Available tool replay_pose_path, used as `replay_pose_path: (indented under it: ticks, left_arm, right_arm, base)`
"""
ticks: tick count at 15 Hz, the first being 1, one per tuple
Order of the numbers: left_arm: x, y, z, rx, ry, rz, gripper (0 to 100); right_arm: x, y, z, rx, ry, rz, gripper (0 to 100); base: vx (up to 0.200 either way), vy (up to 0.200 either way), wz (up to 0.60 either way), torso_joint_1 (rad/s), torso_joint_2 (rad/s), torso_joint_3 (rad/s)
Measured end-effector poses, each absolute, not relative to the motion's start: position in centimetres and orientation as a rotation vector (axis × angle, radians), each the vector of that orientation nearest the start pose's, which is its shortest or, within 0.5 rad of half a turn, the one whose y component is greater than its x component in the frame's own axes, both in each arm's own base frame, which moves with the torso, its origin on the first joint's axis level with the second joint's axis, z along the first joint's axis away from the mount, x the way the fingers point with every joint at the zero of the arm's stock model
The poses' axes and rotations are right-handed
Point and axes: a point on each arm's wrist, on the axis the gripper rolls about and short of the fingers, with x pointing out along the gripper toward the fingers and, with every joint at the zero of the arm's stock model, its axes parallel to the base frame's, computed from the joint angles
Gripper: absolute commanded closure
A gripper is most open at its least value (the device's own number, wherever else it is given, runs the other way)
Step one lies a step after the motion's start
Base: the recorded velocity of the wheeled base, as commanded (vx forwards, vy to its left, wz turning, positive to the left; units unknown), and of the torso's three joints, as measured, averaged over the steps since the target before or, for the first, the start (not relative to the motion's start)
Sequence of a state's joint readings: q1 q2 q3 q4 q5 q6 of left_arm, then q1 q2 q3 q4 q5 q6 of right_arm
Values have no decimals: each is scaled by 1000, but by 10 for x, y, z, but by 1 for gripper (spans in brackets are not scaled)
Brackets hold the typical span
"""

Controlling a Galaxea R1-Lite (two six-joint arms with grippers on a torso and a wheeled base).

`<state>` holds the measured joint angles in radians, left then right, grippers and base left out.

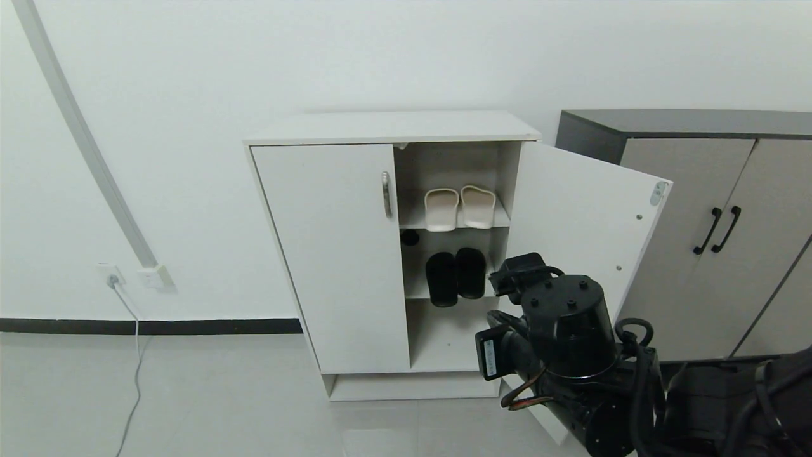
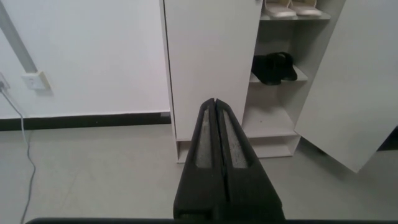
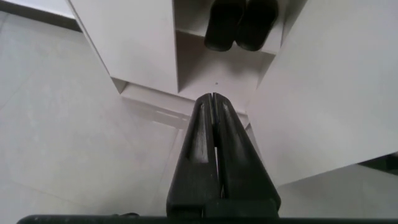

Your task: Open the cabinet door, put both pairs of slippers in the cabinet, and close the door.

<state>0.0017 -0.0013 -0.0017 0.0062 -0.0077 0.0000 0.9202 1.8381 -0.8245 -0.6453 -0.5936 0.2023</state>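
Light is bright, even and diffuse, and the white wall (image 1: 190, 76) looks flat with hardly any gradient. Shadows are soft and fall downward. A thin one runs under the cabinet (image 1: 330, 254) top, and a small one sits beside the wall socket box (image 1: 154, 277). The open compartment is dimmer than the doors, so the black slippers (image 1: 455, 276) merge into dark shapes. The tiled floor (image 1: 222, 393) carries a faint pale reflection below the cabinet. In the wrist views the left end effector (image 2: 215, 106) and right end effector (image 3: 213, 99) are dark, with a dull sheen along their fingers.
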Motion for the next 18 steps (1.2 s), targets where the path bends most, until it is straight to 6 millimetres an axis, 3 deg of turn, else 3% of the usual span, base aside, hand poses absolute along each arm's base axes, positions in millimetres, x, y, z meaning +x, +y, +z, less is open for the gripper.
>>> replay_pose_path:
  ticks: [18]
  left_arm:
    - [-23,0,75,-4,3,-6,100]
  right_arm:
    - [209,252,141,-69,310,293,100]
  base:
    - [0,0,0,178,-499,-324]
